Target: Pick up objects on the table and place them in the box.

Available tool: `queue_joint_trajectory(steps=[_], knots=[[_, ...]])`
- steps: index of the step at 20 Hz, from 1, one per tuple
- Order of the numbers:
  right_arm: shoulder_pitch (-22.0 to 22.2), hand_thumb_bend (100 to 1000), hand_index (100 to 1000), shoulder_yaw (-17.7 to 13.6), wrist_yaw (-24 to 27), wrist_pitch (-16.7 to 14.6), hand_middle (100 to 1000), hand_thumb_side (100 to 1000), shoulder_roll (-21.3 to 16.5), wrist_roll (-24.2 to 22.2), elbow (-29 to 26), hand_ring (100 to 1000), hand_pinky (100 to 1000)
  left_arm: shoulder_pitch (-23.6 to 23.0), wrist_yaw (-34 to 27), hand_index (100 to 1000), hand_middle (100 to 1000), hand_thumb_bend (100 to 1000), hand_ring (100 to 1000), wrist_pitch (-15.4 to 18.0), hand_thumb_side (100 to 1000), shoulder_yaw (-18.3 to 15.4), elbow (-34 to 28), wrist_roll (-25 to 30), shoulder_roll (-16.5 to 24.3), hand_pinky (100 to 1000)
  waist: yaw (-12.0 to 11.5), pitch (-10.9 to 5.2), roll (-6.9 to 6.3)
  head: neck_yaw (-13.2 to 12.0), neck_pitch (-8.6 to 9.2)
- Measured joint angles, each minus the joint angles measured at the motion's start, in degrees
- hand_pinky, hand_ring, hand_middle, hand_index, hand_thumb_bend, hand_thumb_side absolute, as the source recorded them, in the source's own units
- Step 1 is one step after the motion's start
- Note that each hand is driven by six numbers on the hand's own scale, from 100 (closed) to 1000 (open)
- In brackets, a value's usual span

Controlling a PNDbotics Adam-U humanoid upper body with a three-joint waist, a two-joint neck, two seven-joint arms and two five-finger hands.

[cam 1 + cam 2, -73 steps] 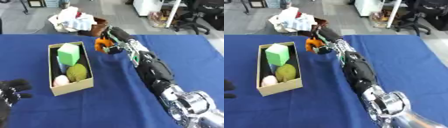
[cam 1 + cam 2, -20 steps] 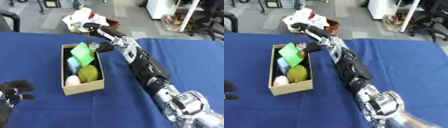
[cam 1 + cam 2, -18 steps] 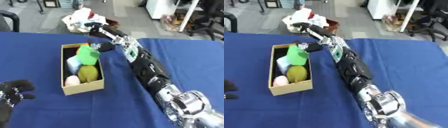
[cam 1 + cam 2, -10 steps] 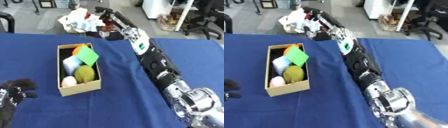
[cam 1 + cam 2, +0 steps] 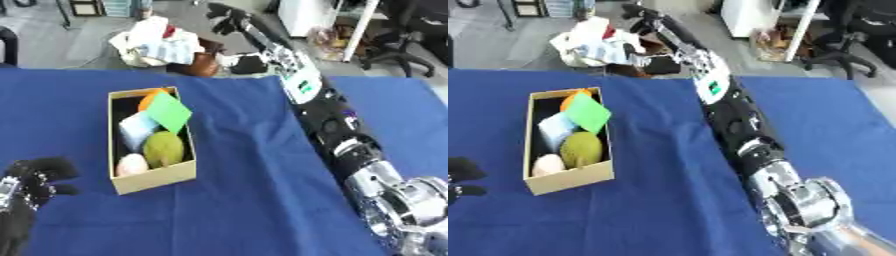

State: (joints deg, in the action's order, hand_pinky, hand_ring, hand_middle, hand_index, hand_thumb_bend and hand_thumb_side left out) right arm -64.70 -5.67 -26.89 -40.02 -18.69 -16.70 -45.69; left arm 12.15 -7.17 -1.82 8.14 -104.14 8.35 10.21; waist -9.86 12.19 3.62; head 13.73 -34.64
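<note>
Several objects [image 5: 159,135] inside the box [image 5: 154,177].

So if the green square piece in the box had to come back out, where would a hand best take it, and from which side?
Probably from above, pinching the two opposite corners of the green piece. It lies tilted on top of the other items in the box, its flat face up, with the box walls close on either side, so a side approach looks blocked.

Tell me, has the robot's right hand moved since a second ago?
Yes. The right hand was beside the box's far end; now it is raised beyond the table's far edge.
</note>
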Motion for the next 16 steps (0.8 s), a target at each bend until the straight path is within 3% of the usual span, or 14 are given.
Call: queue_joint_trajectory(steps=[4,9,16], knots=[[3.5,100,1000,2.2,11.7,0.0,868,345,-3.8,-3.9,-7.3,769,775,-0.2,0.2,746,659,100,718,0.1,893,-0.7,0.1,-0.7,0.4,625,1.6,0.00,0.00,-1.1,-0.04],[11.9,100,1000,3.2,26.0,3.4,847,383,-8.1,-7.7,-19.0,741,756,-0.8,0.5,748,666,100,723,0.1,897,-1.6,0.3,-1.8,0.8,625,3.9,-0.06,0.00,-3.1,-0.57],[27.3,100,973,0.9,38.8,9.3,792,439,-8.0,-11.9,-33.3,690,712,-2.2,1.0,753,684,100,736,0.3,894,-2.9,0.3,-3.5,1.3,627,7.8,-0.17,0.00,-7.3,-2.62]])
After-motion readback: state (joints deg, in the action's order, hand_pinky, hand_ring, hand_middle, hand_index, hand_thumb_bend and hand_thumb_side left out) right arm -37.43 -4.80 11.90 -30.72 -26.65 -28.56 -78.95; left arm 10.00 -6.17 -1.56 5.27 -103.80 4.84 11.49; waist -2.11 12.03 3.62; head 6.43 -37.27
